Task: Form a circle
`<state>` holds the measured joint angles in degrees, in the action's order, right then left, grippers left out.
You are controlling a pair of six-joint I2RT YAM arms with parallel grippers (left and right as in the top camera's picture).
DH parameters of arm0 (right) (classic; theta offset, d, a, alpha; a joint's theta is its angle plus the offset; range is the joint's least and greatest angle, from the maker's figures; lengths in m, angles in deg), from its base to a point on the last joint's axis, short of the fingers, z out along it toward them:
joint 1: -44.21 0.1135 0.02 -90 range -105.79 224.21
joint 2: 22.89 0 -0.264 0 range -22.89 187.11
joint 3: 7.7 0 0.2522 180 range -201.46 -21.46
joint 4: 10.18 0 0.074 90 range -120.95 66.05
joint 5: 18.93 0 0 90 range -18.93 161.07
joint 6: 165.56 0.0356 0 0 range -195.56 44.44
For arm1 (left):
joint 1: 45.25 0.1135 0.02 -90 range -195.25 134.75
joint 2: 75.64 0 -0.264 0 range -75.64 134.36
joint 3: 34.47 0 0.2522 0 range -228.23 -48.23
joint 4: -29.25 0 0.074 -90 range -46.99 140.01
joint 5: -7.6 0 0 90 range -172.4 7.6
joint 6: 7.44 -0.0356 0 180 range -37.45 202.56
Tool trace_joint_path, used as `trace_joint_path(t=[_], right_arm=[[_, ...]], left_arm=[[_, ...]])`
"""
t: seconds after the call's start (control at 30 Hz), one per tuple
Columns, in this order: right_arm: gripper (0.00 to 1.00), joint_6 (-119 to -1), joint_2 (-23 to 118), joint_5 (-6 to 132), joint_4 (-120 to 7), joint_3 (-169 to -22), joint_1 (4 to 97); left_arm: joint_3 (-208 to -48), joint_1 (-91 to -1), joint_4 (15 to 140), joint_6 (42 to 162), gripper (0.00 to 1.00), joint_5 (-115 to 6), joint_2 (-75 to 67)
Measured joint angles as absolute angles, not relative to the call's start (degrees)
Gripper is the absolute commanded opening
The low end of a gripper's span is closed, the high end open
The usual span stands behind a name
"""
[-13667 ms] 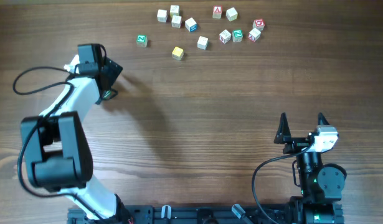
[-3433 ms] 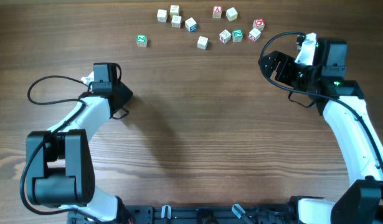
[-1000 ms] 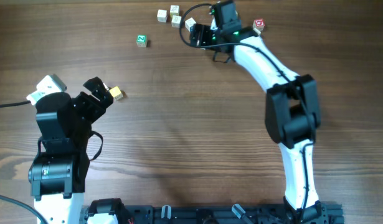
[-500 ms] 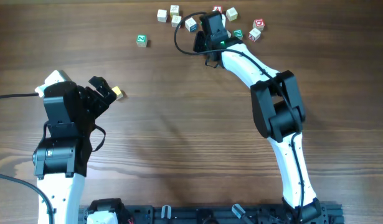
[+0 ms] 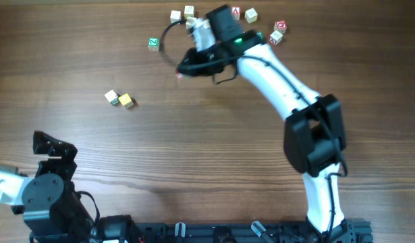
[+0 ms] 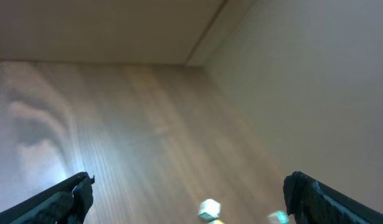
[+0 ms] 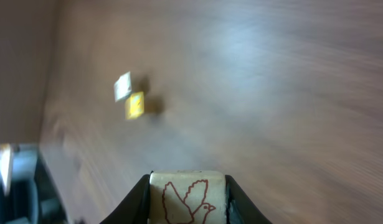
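The circle is so far only a pair: a cream cube with a green mark and a yellow-faced cube, lying just beside one another on the left-centre of the counter. The right wrist view shows the same pair small and far off, with bare wood all around it.

The right fingers hang above the counter near its far edge, closed on a pale bird cube (a red outline of a bird on the face towards the camera). One finger presses each side of it. Between this cube and the pair, nothing lies on the wood. A single green-marked cube sits off to the far side of that stretch, apart from both.

The loose cubes are scattered along the far edge. The right arm reaches across them from the near right corner and covers part of the scatter, so the ones under its wrist cannot be made out.

The left fingers are raised high at the near left corner, well apart from the pair. They are spread wide with nothing between them, as the left wrist view shows. In that view a blurred pale cube shows at the lower edge.
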<state>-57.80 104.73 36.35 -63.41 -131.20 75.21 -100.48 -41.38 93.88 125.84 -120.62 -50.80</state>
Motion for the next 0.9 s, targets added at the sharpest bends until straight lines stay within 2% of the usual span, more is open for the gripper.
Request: trace_joint_path(t=[0.2,0.33,0.5,0.73,0.8,0.87,0.9], right_arm=[[0.18,-69.17,104.77,46.54,-61.35,-131.04,90.86],[0.18,-75.6,107.79,48.81,-56.44,-131.04,93.86],[0.18,-77.21,112.22,44.26,-53.75,-130.45,94.16],[0.34,-77.39,112.22,38.45,-48.46,-130.45,94.34],[0.46,-77.32,112.4,38.34,-47.45,-130.45,94.34],[0.54,-77.45,113.45,39.26,-47.74,-130.45,94.34],[0.62,-77.04,114.12,39.7,-48.26,-130.45,94.34]], left_arm=[[-100.45,-41.38,95.74,128.77,1.0,-123.33,-50.8],[-100.45,-41.38,98.93,129.21,1.0,-123.06,-50.8],[-100.54,-41.38,109.88,137.21,1.0,-122.82,-50.8],[-100.54,-41.38,110.74,142.02,1.0,-122.82,-50.8],[-100.54,-41.38,110.76,142.06,1.0,-122.82,-50.8],[-100.54,-41.38,110.76,142.06,1.0,-122.8,-50.8],[-100.52,-41.38,110.76,142.06,1.0,-122.8,-50.8]])
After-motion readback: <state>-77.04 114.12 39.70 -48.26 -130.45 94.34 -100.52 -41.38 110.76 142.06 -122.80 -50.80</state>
